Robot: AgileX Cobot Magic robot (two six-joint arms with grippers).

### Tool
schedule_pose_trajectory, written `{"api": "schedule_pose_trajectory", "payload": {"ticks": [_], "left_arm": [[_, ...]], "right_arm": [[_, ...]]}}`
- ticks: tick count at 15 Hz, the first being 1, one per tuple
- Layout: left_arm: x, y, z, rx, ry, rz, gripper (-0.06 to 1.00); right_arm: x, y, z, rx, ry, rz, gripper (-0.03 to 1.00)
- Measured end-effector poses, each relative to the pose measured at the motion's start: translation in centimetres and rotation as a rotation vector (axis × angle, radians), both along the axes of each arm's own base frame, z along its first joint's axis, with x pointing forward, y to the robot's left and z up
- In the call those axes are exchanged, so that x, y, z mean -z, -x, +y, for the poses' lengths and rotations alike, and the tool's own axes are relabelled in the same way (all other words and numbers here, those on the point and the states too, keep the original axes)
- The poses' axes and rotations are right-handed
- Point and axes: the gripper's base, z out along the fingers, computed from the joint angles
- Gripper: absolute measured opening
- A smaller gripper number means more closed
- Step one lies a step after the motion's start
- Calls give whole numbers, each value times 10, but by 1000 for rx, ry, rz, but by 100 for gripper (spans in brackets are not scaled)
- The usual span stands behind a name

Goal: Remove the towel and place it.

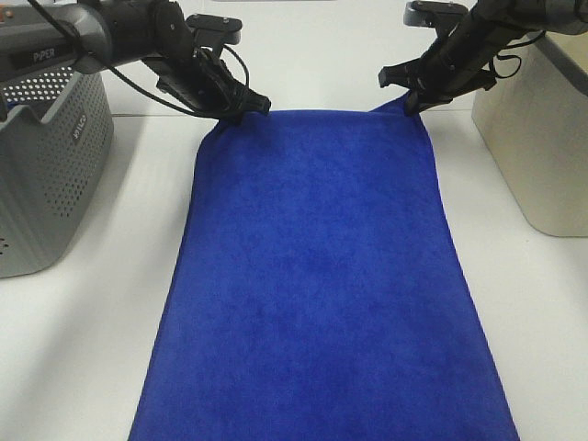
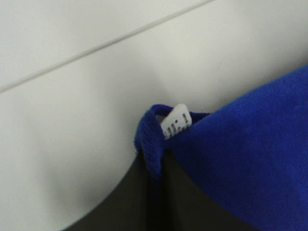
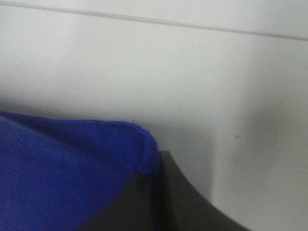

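Two black grippers pinch the far corners of the towel (image 1: 317, 285) in the high exterior view, where the royal-blue cloth lies spread flat down the middle of the white table (image 1: 83, 367), widening toward the lower edge, which cuts its near end off. The left gripper (image 1: 241, 108), upper left of centre, is clamped on the towel's upper-left corner; the right gripper (image 1: 411, 103), upper right, is clamped on the upper-right corner, which rises to a small peak. A grey perforated basket (image 1: 46, 165) stands at the left edge and a beige bin (image 1: 533, 138) at the right edge, both partly out of frame and both apart from the cloth.

In the left wrist view, the left gripper (image 2: 155, 166) shows only as two dark, blurred fingers (image 2: 125, 202) at bottom centre, pressed together on a rolled hem of the towel (image 2: 250, 154). A small white tag (image 2: 175, 121) stands just above the pinch; its print is too blurred to read. The towel fills the lower right.

In the right wrist view, the right gripper (image 3: 153, 175) is again a dark, out-of-focus shape at bottom centre, closed narrow on the stitched corner of the towel (image 3: 62, 173), which fills the lower left. The fingertips themselves are hard to make out against the cloth.
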Motion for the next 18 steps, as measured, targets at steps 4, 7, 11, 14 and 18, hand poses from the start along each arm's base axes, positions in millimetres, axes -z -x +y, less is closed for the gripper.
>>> {"api": "schedule_pose_trajectory", "payload": {"ticks": [4, 7, 11, 14, 18], "left_arm": [[-14, -14, 0, -19, 19, -225, 4], [-16, -21, 0, -15, 16, -335, 4], [-2, -24, -1, -13, 13, -358, 4], [4, -26, -1, -12, 13, -385, 4], [10, -28, -2, -6, 7, -415, 4]], "right_arm": [[-11, -14, -1, 64, -35, -181, 2], [-16, -19, -3, 92, -45, -261, 2], [-22, -23, -4, 93, -29, -342, 2], [-18, -27, -4, 93, -29, -382, 2], [9, -31, -3, 81, -22, -374, 2]]}}
